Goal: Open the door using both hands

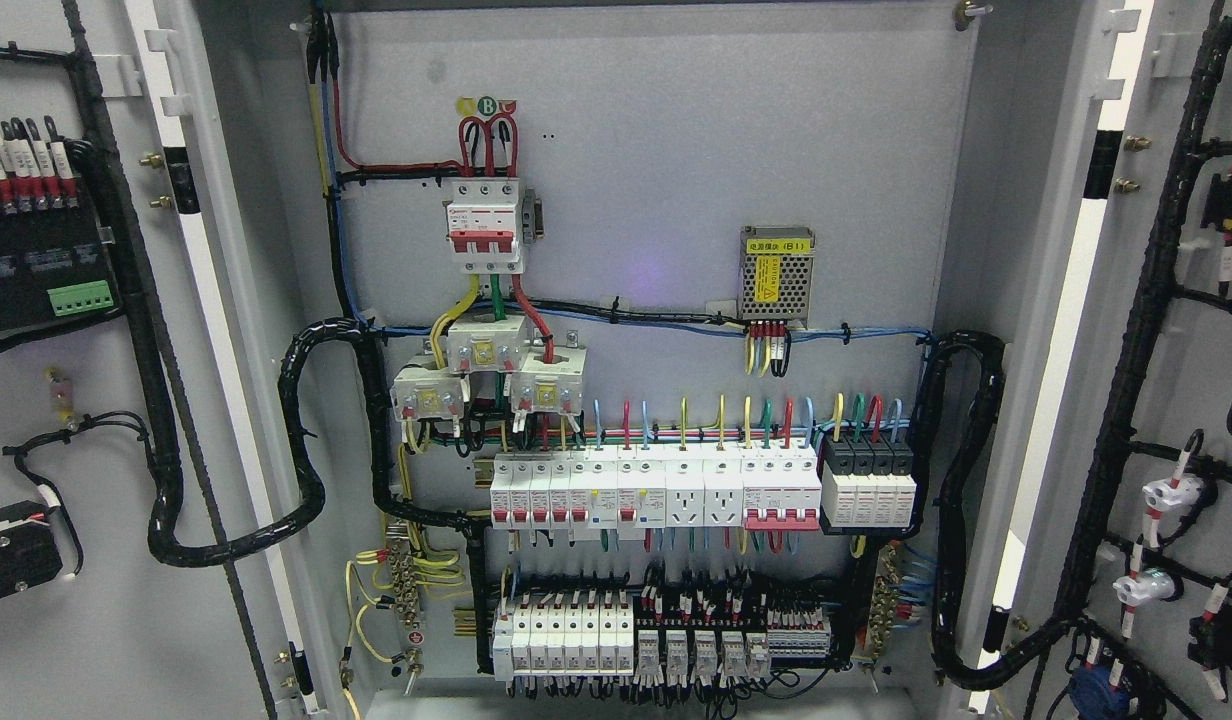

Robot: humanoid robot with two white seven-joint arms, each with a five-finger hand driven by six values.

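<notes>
no robot hand shows anywhere here, left or right, so i cannot tell if the fingers are open or what they hold. the thing to open is a big grey cabinet (646, 60), and both its doors look swung wide already, so i think the job is about done. the left door (96, 620) stands out at the left edge and the right door (1191, 330) at the right edge, each showing its inside face with wires and small parts on it. what could go wrong now? a fat black cable bundle (306, 440) loops from the left door into the cabinet, and another black bundle (961, 520) loops near the right door. if a door gets pushed further, these could pull tight or tear. a hand coming back in could also bump the bare wires and switches. inside the cabinet, a red and white main switch (486, 225) sits up high on the back wall, a small metal box with a yellow label (776, 275) sits to its right, a long row of white breakers (666, 490) runs across the middle, and more white blocks (566, 640) sit low and near the bottom.
</notes>
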